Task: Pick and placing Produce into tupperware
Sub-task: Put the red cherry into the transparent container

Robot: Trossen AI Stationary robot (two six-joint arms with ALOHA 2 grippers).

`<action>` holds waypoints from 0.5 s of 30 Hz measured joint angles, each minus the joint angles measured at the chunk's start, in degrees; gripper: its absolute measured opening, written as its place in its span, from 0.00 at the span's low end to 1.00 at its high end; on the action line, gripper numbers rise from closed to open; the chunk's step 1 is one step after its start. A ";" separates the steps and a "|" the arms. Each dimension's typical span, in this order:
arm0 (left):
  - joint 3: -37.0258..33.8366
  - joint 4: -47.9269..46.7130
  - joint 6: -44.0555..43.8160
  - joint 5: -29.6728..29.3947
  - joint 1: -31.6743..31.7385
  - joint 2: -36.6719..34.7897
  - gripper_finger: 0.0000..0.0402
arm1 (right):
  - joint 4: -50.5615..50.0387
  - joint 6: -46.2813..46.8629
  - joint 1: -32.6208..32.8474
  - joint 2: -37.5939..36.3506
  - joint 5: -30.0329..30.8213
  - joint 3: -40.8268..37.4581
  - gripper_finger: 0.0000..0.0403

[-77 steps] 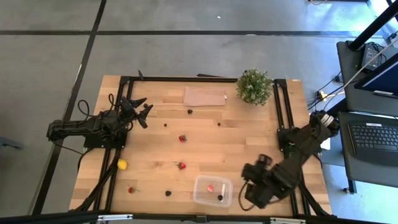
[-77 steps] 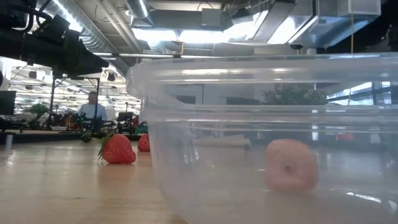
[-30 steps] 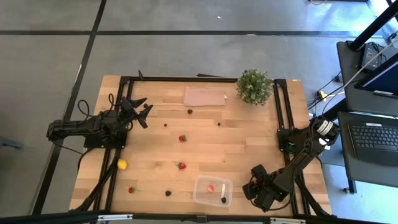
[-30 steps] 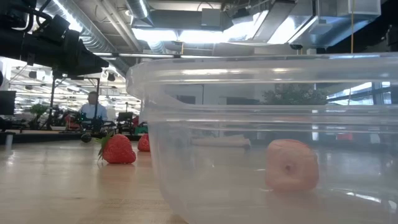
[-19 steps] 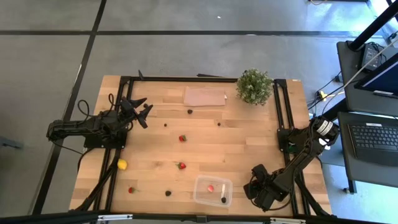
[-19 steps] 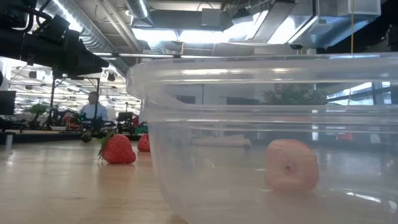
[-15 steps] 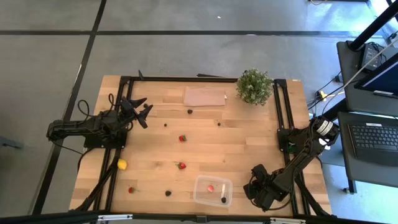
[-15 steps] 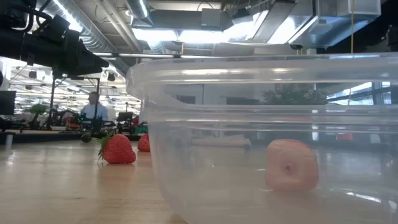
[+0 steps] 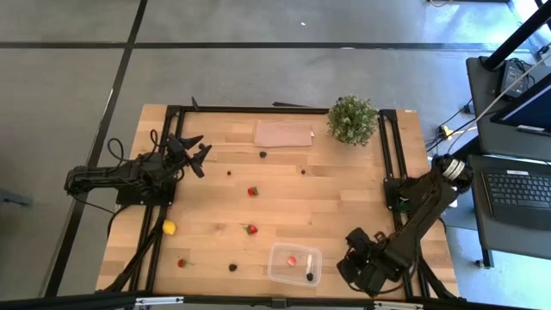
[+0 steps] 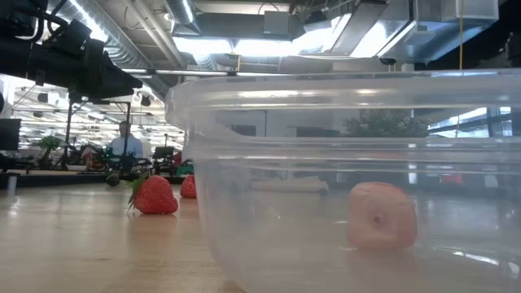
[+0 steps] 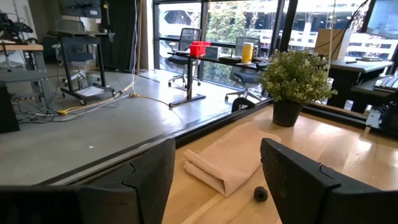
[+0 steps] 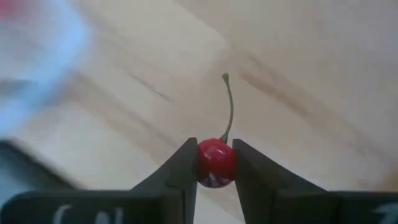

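The right gripper (image 12: 216, 163) is closed on a small, round, glossy red cherry with a thin green stem (image 12: 217, 163), holding it between its two dark fingers (image 12: 181, 171) just above the wooden table (image 9: 344, 181), near the table's front right corner and just beside the small clear plastic rectangular tub (image 9: 294, 263). The tub already holds a pinkish fruit piece (image 10: 381, 215) and a dark berry (image 9: 309, 276). I judge the cherry to be very light, smooth and rather slippery, so it may roll or squeeze out; the grip should stay on the widest part of the body, never on the stem, which looks too thin. The left gripper (image 11: 217, 174) waits with its jaws wide apart at the far left of the table, empty. Other pieces are loose on the table, among them a red strawberry (image 10: 154, 195) and a small yellow lemon (image 9: 170, 227).
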 joint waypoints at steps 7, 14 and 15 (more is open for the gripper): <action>0.00 0.00 0.02 0.00 0.00 0.00 0.57 | 2.71 -32.66 -5.15 -1.43 6.92 13.12 0.22; 0.00 0.17 0.02 0.02 -0.02 0.02 0.57 | 4.44 -52.54 -12.95 0.22 2.86 20.69 0.22; 0.00 0.17 0.02 0.00 -0.02 0.00 0.57 | 4.82 -54.24 -13.81 1.05 1.50 21.06 0.22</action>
